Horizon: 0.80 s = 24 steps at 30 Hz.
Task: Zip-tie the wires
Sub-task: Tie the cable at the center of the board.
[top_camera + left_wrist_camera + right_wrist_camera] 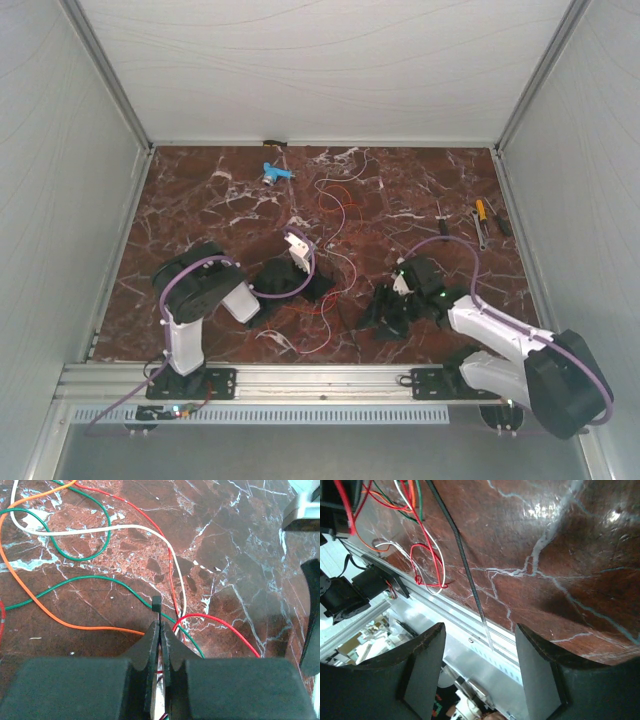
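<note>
The wires (100, 532) are thin red, orange, white and green strands curling on the dark marble table; they also show in the top view (335, 210) and at the upper left of the right wrist view (422, 545). My left gripper (160, 625) is shut on a black zip tie, whose head (156, 604) sticks out above the fingertips, low over the wires; it also shows in the top view (305, 285). The zip tie's long strap (462, 560) runs toward my right gripper (480, 627), which is open and empty, the strap's tail ending just ahead of its fingers. The right gripper also shows in the top view (392, 308).
A small blue-and-white plastic piece (275, 172) lies near the back wall. Hand tools (481, 220) lie at the right side of the table. The aluminium rail (320, 378) runs along the near edge, close below the right gripper. Grey walls enclose the table.
</note>
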Each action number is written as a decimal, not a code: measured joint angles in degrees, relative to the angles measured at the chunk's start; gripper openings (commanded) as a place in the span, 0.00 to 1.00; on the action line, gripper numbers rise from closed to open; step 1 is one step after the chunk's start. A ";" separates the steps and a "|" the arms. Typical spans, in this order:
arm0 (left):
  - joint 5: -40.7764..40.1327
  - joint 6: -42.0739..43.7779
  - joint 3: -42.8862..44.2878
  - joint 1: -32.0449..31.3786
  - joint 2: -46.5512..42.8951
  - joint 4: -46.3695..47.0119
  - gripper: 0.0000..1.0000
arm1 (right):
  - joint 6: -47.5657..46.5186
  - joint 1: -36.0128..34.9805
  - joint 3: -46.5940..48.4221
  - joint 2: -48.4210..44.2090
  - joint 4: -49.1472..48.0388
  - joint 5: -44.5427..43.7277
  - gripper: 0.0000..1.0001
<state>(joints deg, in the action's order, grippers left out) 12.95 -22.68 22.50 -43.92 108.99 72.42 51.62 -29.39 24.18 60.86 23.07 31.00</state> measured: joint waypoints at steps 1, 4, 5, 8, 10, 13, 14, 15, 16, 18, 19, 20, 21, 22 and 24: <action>0.04 0.00 -0.02 0.00 -0.02 0.02 0.00 | 1.51 -0.79 -0.90 0.28 -1.16 0.17 0.56; 0.35 0.00 0.00 0.00 -0.02 0.02 0.00 | 5.16 -3.41 -2.69 2.25 -5.07 0.13 0.54; 0.42 0.00 0.00 0.00 -0.02 0.02 0.00 | 5.97 -4.24 -2.89 3.06 -6.01 0.00 0.53; 0.76 0.00 -0.02 0.00 -0.02 0.02 0.00 | 8.09 -6.56 -3.56 5.18 -9.73 -0.57 0.46; 0.83 0.00 -0.02 0.00 -0.02 0.02 0.00 | 9.68 -7.26 -4.98 6.49 -13.22 -0.66 0.40; 0.85 0.00 -0.02 0.00 -0.02 0.02 0.00 | 11.91 -7.30 -6.86 8.72 -17.70 0.15 0.39; 0.87 0.00 -0.02 0.00 -0.02 0.02 0.00 | 12.41 -7.32 -7.13 9.18 -19.17 0.24 0.38; 0.90 0.00 -0.04 0.00 -0.02 0.02 0.00 | 12.81 -7.37 -7.30 9.57 -20.81 0.20 0.38; 0.92 0.00 -0.07 0.00 -0.04 0.02 0.00 | 13.05 -7.39 -7.43 9.81 -22.03 0.15 0.36; 1.03 0.00 -0.09 0.00 -0.04 0.02 0.00 | 13.46 -7.48 -7.54 10.27 -24.15 -0.17 0.31; 1.03 0.00 -0.09 0.00 -0.04 0.02 0.00 | 13.75 -7.48 -7.54 10.51 -25.20 -0.24 0.27; 1.05 0.00 -0.09 0.00 -0.04 0.00 0.00 | 13.86 -7.45 -7.52 10.69 -26.12 -0.26 0.24; 1.05 0.00 -0.09 0.00 -0.04 0.00 0.00 | 13.94 -7.48 -7.52 10.78 -26.84 -0.26 0.22; 1.05 -0.02 -0.09 0.00 -0.04 -0.02 0.00 | 13.99 -7.45 -7.52 10.78 -27.36 -0.28 0.19; 1.05 -0.02 -0.09 0.00 -0.09 -0.02 0.00 | 14.14 -7.48 -7.52 10.80 -28.37 -0.22 0.14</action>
<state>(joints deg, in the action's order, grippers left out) 14.00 -22.70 22.41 -43.92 108.90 72.40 65.76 -36.86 16.67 71.66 -5.30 30.79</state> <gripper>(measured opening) 0.003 0.200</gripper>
